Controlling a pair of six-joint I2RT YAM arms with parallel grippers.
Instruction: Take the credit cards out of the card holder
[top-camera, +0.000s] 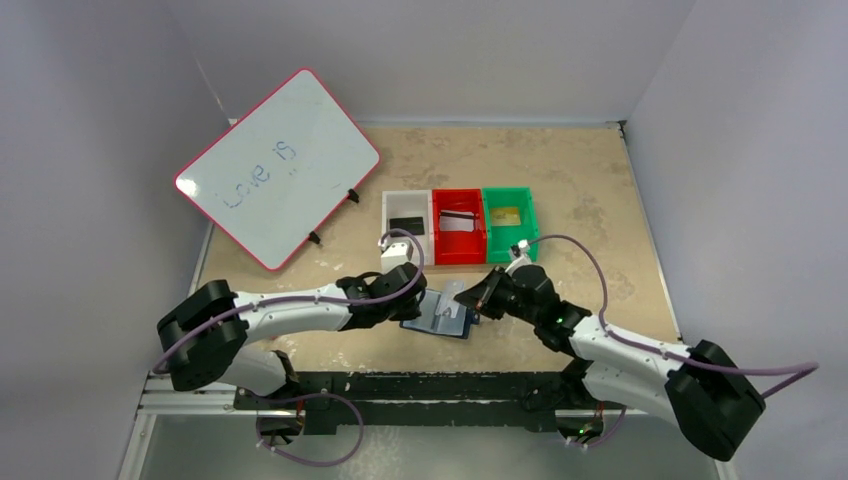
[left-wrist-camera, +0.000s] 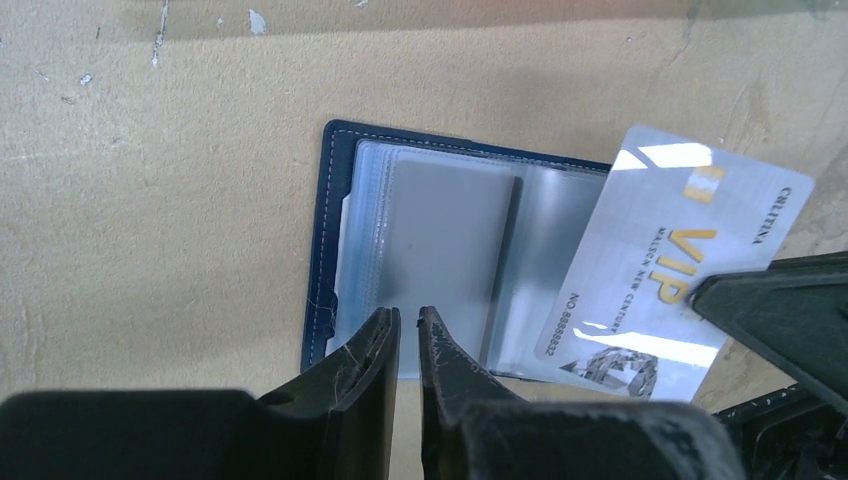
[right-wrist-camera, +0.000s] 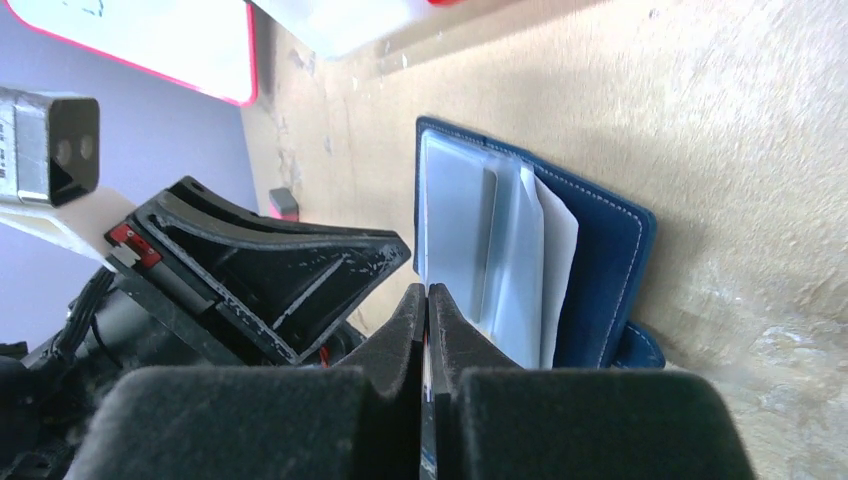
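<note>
The navy card holder (top-camera: 437, 323) lies open on the table between both grippers, its light blue pockets up; it also shows in the left wrist view (left-wrist-camera: 420, 230) and the right wrist view (right-wrist-camera: 600, 250). My right gripper (top-camera: 468, 303) is shut on a silver-grey VIP card (left-wrist-camera: 660, 270), held tilted over the holder's right half and seen edge-on between the gripper's own jaws (right-wrist-camera: 427, 300). My left gripper (left-wrist-camera: 408, 318) is shut with a hairline gap and holds nothing, its tips at the holder's near edge. A black card (top-camera: 407, 225), a silver-grey card (top-camera: 457, 219) and a gold card (top-camera: 505, 216) lie in the bins.
A white bin (top-camera: 390, 205), a red bin (top-camera: 459, 255) and a green bin (top-camera: 528, 215) stand in a row just behind the holder. A pink-edged whiteboard (top-camera: 275, 165) leans at the back left. Grey walls close in both sides.
</note>
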